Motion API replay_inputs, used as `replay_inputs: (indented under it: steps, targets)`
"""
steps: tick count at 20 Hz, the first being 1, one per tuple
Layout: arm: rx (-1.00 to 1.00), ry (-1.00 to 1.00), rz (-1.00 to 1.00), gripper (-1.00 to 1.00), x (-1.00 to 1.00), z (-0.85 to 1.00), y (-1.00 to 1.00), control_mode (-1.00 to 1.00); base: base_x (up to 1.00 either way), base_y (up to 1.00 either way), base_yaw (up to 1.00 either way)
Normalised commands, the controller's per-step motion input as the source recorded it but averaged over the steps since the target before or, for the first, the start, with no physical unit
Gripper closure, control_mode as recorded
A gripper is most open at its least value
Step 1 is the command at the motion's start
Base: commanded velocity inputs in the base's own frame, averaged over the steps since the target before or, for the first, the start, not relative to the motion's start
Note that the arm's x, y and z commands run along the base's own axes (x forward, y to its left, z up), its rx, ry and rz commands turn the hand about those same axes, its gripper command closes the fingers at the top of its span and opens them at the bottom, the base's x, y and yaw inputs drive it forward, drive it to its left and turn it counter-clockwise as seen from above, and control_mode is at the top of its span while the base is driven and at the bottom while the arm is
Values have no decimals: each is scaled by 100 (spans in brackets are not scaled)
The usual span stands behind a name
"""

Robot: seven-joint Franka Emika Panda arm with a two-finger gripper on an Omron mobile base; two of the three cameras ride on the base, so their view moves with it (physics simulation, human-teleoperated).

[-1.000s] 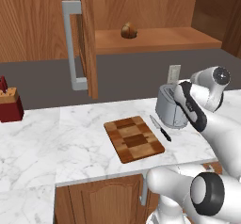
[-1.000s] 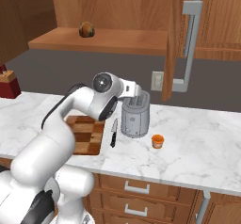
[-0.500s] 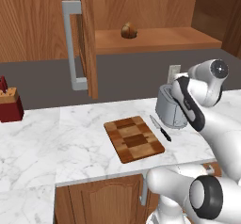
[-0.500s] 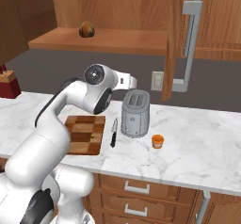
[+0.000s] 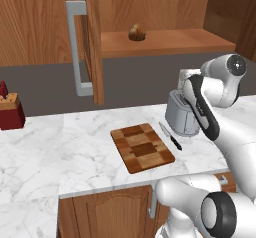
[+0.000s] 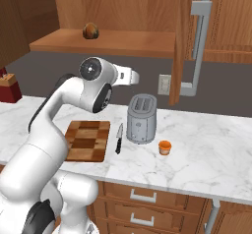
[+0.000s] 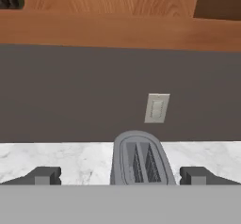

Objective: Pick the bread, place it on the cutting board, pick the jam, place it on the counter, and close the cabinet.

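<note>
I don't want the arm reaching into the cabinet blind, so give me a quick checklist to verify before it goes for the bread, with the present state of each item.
1. Cabinet door open, shelf reachable: ok.
2. Bread sits in plain sight on the shelf, nothing beside it: ok.
3. Gripper empty, fingers apart: ok.
4. Gripper lined up with the bread: not ok; the hand view faces the toaster and wall outlet, with the bread at its upper left corner.
5. Cutting board bare for the drop: ok; the knife lies beside it, not on it.
6. Jam already on the counter: ok.
</note>
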Motion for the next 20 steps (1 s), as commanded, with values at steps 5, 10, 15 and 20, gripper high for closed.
replay_inputs:
  steps: [5,10,15,20]
  targets:
    - [0,0,0,-100,-16,35,17,-100,0,0,0]
    - [0,0,0,-100,-8,28,22,-100,0,0,0]
    - [0,0,0,-100,-22,28,24,-100,0,0,0]
    - [0,0,0,-100,-29,29,24,-100,0,0,0]
